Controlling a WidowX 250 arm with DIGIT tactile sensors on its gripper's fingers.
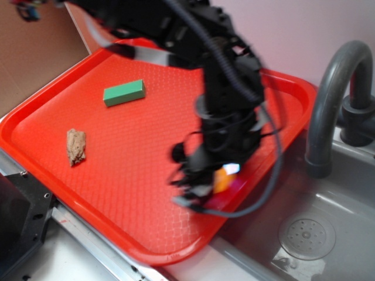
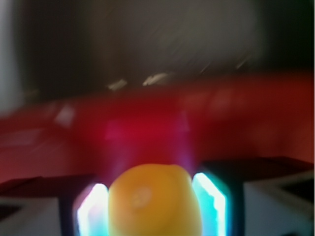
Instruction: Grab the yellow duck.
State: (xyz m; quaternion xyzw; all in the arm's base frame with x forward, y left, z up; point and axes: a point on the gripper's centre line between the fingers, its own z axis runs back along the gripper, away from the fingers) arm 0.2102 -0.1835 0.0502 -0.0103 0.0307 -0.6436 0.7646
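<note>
though blurred, yellow duck [image 2: 153, 200] upright-looking between closed hand [image 2: 152, 206] fingers [image 2: 211, 201], facing unclear, over red tray [image 1: 117, 146]

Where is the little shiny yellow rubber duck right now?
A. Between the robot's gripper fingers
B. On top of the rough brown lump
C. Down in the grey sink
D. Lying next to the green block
A. In the wrist view the small glossy yellow rubber duck sits between the two fingers of the gripper, and in the exterior view it shows at the gripper, over the red plastic tray.
</note>
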